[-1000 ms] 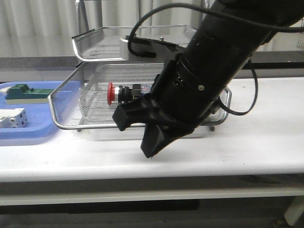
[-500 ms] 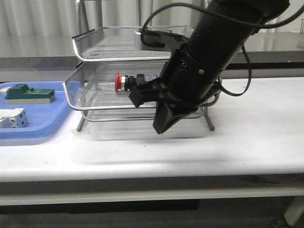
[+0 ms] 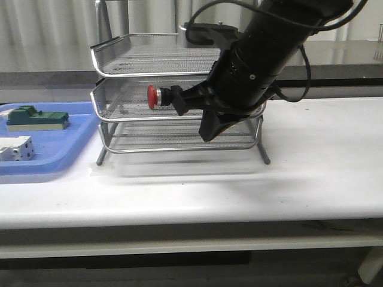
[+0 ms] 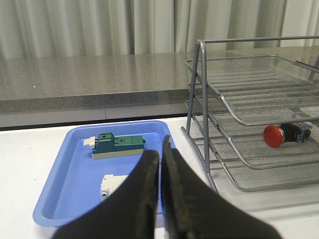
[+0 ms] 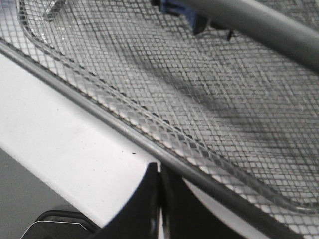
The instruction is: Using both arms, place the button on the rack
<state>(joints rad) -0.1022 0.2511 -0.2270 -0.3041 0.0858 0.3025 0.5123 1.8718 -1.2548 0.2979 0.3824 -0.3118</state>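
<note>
I see the button [image 3: 157, 97] lying in the rack's [image 3: 119, 78] middle tier, clear of my right fingers [image 5: 158, 186], pressed together; my left fingers [image 4: 160, 164] likewise together, well apart.

**Both grippers closed, right arm reaching across the front**

The right arm [image 3: 281, 42] comes down from the upper right and slants to the left. The right gripper [image 3: 206, 128] points downward, its fingers [image 5: 152, 191] pressed together with nothing between. The left gripper [image 4: 160, 164] also has its fingers [image 4: 144, 189] together, empty.
</note>
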